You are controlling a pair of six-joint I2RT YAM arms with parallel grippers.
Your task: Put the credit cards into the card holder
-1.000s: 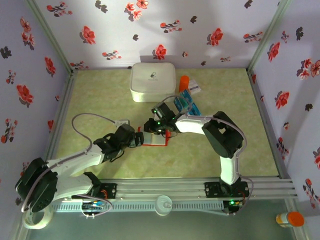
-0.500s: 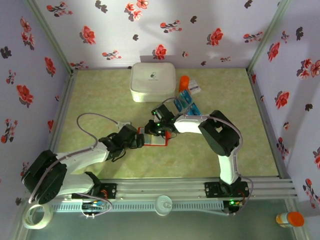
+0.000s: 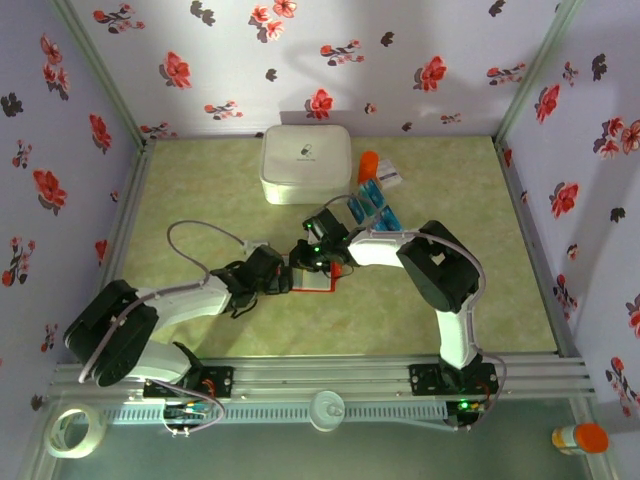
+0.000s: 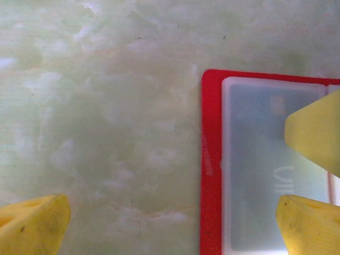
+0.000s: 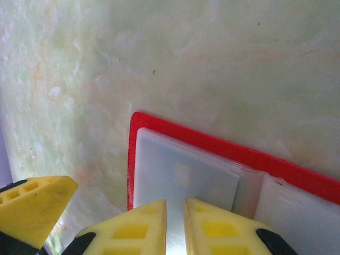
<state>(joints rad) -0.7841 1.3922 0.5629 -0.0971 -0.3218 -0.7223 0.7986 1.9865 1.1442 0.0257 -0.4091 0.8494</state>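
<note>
Crowding the card holder (image 4: 211, 159): left fingers (image 4: 32, 226) apart, right fingers (image 5: 133, 228) nearly together, box (image 3: 306, 163) beyond.

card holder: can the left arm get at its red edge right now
Probably yes: the left tool hangs open astride the red edge of the card holder, bare table beside it; the right tool sits further in.

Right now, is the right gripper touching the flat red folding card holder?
Cannot tell: right wrist view shows the right gripper over the card holder, its height unclear.
</note>
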